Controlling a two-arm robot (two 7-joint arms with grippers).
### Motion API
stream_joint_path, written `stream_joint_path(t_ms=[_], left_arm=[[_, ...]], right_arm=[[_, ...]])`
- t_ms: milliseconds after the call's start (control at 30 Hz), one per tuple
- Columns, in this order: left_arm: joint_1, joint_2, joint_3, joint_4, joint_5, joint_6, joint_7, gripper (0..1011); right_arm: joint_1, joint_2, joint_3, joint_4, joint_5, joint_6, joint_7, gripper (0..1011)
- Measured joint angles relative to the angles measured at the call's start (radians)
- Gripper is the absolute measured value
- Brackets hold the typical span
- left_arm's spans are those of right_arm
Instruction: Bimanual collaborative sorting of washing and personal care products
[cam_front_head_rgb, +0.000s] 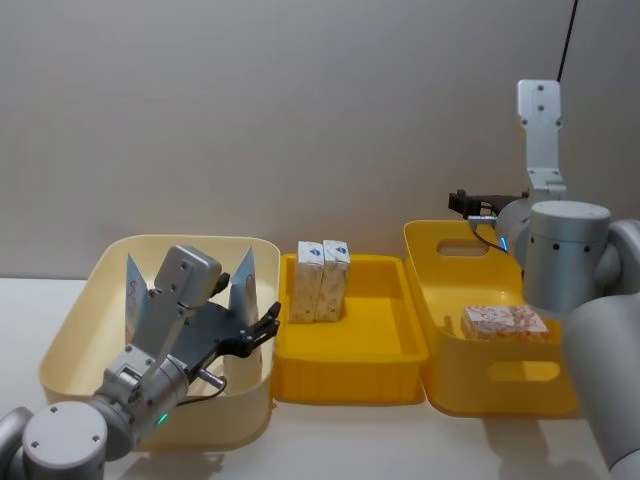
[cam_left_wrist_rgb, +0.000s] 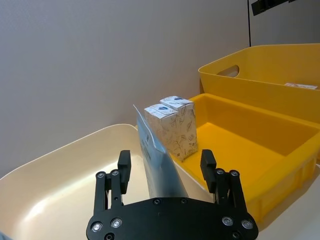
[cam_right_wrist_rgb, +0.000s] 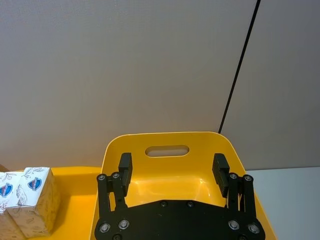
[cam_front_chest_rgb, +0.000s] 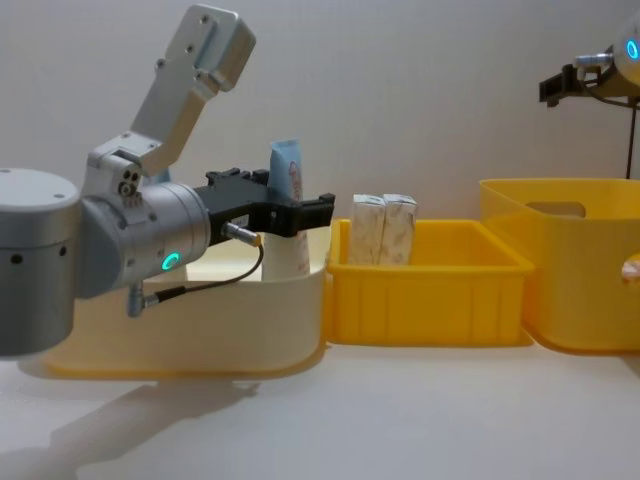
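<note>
The left arm is hovering in the cream bin (cam_front_head_rgb: 75, 330), its left gripper (cam_front_head_rgb: 262, 328) spread wide with one pale blue tube (cam_left_wrist_rgb: 157, 165) standing between the jaws, not yet pinched as far as I can judge. A second tube (cam_front_head_rgb: 133, 295) is standing further left. To take it well, I'd close on the flat faces, then lift straight clear of the rim. The right gripper (cam_right_wrist_rgb: 172, 167) is hanging open above the big yellow bin (cam_front_head_rgb: 440, 290), where one carton (cam_front_head_rgb: 505, 322) is lying. Two cartons (cam_front_head_rgb: 322, 280) are standing in the middle tray (cam_front_head_rgb: 375, 320). Everything is sitting on a pale tabletop (cam_front_head_rgb: 350, 440) before a plain grey wall (cam_front_head_rgb: 300, 100), a black cable (cam_right_wrist_rgb: 240, 65) hanging down it.
</note>
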Motion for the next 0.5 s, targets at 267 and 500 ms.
stream_joint_path(t_ms=[267, 500], left_arm=[[-0.009, -0.006, 0.001, 0.015, 0.001, -0.006, -0.006, 668], [-0.012, -0.008, 0.001, 0.021, 0.001, -0.009, -0.008, 444]], right_arm=[[0.0, 0.0, 0.0, 0.0, 0.0, 0.0, 0.0, 1001], [0.0, 0.0, 0.0, 0.0, 0.0, 0.0, 0.0, 1001]])
